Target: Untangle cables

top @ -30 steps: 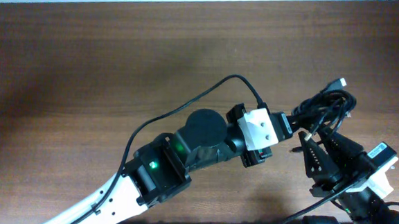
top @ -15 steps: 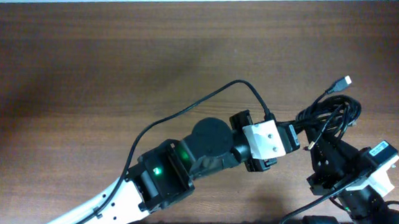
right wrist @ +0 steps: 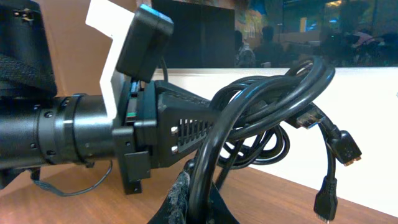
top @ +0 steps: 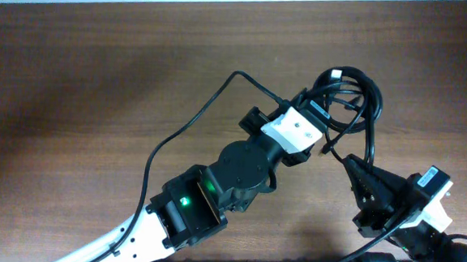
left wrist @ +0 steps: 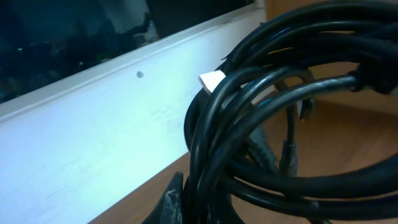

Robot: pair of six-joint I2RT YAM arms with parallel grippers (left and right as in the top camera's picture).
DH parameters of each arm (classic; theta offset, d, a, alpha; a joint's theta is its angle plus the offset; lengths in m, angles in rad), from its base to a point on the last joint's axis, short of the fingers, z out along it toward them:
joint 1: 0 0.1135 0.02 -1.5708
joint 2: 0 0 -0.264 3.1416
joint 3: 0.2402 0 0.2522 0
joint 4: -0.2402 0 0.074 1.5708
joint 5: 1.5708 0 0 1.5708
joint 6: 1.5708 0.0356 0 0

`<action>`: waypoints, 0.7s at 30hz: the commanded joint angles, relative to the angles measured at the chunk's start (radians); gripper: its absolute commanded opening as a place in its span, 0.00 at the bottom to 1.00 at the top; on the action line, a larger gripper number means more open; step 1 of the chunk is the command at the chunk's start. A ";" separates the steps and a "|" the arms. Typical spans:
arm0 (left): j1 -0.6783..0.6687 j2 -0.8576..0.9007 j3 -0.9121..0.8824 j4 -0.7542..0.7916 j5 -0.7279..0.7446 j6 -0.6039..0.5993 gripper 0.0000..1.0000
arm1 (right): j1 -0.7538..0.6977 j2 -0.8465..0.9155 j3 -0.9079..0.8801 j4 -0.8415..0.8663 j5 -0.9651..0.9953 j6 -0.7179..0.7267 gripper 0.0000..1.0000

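A bundle of thin black cables (top: 372, 103), coiled in overlapping loops, hangs between two robot arms over the far right part of the wooden bench (top: 99, 74). The left claw (top: 322, 114), reaching in from the lower left, is closed on the near side of the coil, its loops crowding the left wrist view. The right claw (top: 350, 161), pointing up from the lower right corner, is pinched tight on two strands that drop from the bundle; in the right wrist view those strands run down between its fingers. Small plug ends (right wrist: 324, 203) dangle from the coil, clear of the bench.
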 commanded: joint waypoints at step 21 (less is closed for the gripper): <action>0.106 -0.002 0.014 -0.056 -0.189 0.167 0.00 | 0.005 -0.007 0.011 -0.050 0.186 -0.008 0.99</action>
